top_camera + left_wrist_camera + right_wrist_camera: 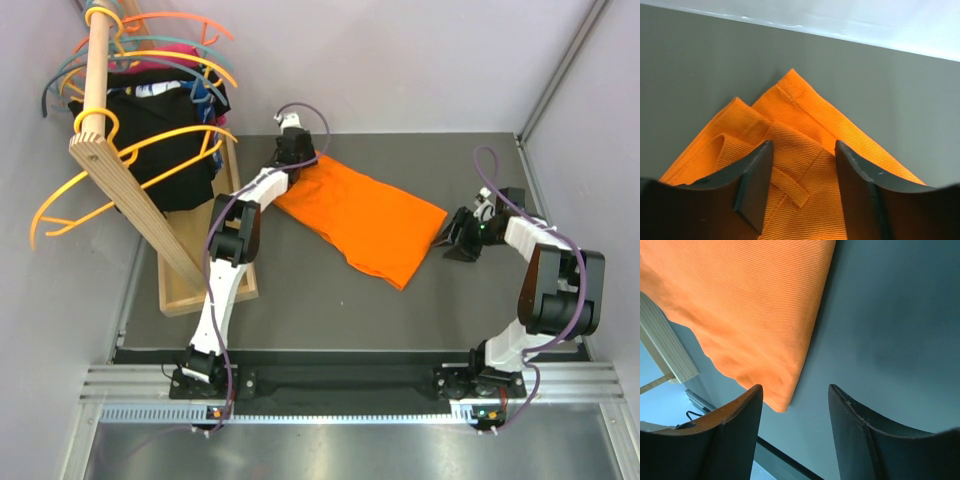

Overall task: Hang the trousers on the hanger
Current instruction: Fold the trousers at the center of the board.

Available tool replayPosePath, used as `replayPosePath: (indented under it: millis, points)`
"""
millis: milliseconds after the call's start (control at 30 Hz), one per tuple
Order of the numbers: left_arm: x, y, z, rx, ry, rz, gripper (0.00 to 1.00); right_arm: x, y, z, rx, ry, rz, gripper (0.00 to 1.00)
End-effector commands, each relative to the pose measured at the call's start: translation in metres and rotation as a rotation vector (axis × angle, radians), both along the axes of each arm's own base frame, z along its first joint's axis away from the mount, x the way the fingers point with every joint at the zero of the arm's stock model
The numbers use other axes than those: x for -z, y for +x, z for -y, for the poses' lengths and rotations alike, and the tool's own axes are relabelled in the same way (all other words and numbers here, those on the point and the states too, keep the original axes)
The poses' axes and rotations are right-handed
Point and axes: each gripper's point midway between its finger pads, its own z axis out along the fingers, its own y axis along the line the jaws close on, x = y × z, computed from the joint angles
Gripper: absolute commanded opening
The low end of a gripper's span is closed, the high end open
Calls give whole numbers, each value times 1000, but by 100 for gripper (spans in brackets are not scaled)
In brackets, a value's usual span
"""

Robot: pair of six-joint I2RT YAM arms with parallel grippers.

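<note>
Two arms reach over the grey table (400, 310), and you have the trousers (365, 215) lying flat on it, folded into a long orange strip that runs from the far middle toward the right. Your left gripper (804, 146) stands at the strip's far left corner with its jaws apart. In the left wrist view the two dark fingers straddle the pointed corner. A stitched hem and a folded layer show between them, and the cloth lies loose rather than pinched. Your right gripper (795, 387) sits low just beside the strip's right end, jaws also apart, with a corner of the cloth showing between them. The orange edge lies just ahead of its left finger, and you cannot tell whether the two touch. The hanger (170, 134) is well apart from the trousers, hooked on the wooden rack (140, 205) at the far left, among other hangers (195, 22) and black garments (150, 115). A small pale patch on those garments is too small to read.
</note>
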Motion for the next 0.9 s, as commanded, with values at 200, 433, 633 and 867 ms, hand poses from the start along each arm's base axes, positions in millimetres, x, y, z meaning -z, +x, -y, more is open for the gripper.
replayPosePath:
  millis: [200,433,633,867]
  points:
    - [23,-16,1,25,61,-93,32,-15,14,6,7,9,88,56]
    - [-17,4,2,-29,11,1,0,-12,11,5,3,16,82,55]
    - [-85,10,-3,-138,24,154,0,-10,11,4,5,20,80,56]
    - [-93,16,-12,-210,53,213,0,-10,11,3,10,30,79,56]
